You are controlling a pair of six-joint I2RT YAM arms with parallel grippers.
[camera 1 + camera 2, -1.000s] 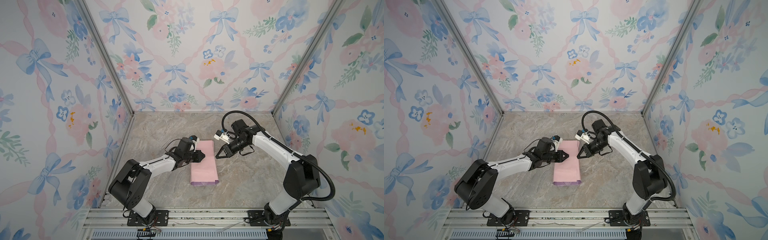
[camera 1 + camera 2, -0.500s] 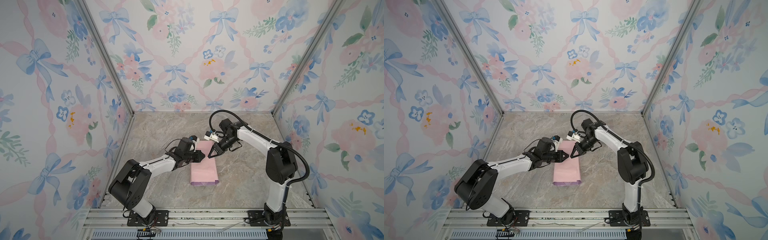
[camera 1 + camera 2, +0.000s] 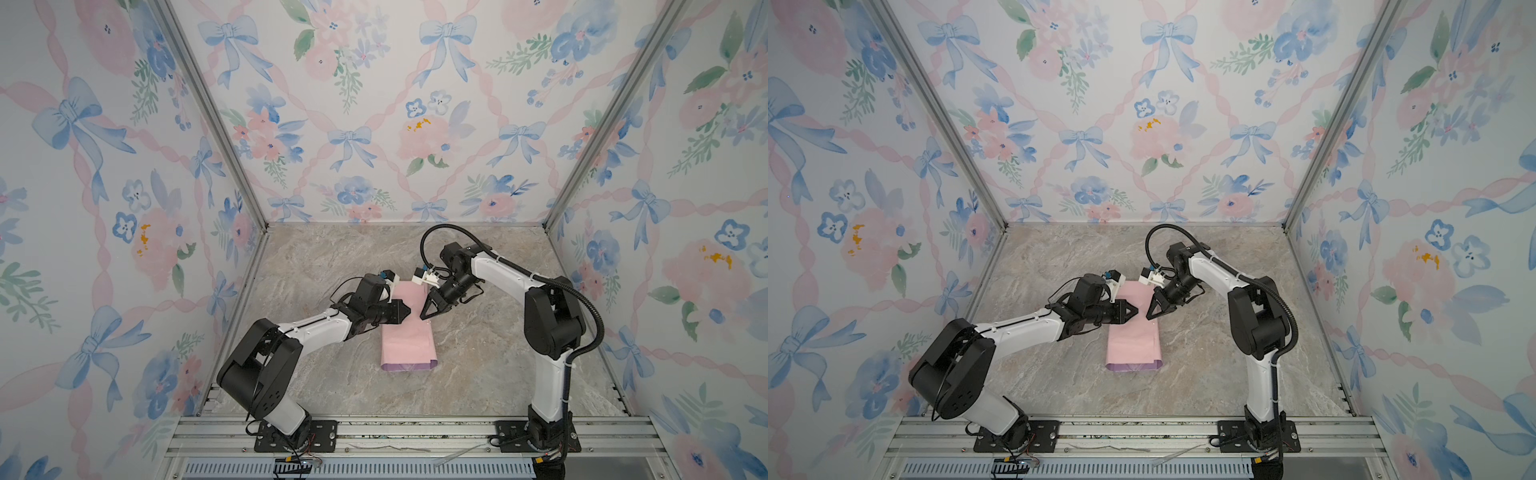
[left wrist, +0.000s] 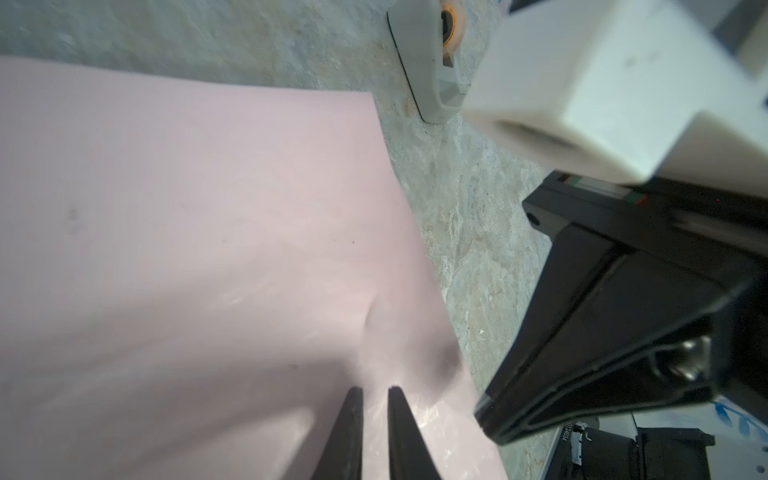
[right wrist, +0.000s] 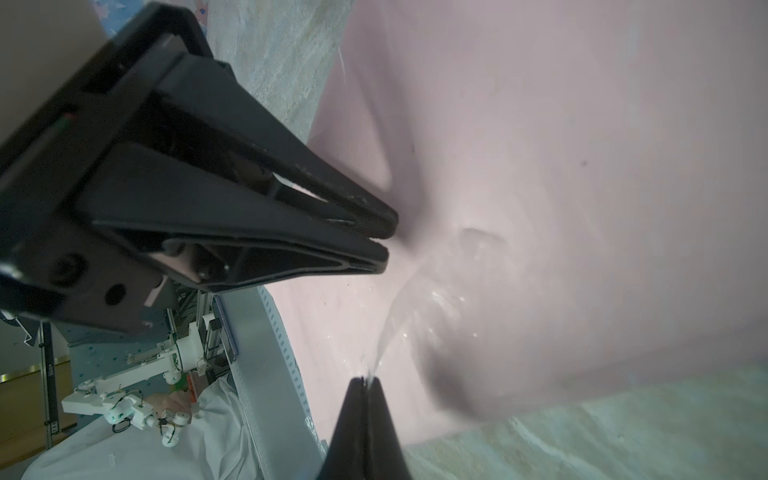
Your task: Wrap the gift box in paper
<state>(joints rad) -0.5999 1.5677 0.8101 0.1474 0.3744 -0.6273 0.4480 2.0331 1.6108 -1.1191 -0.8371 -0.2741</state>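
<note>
Left claw (image 3: pixel 408 311), narrowly parted, touches the paper (image 3: pixel 407 345); right claw (image 3: pixel 422 317), fully closed, pinches a clear strip (image 5: pixel 399 328). Paper's long axis runs twelve to six o'clock.

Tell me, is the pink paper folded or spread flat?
Folded. The paper is a narrow pink strip, and its lilac side shows only along the near end. What it covers is hidden.
</note>
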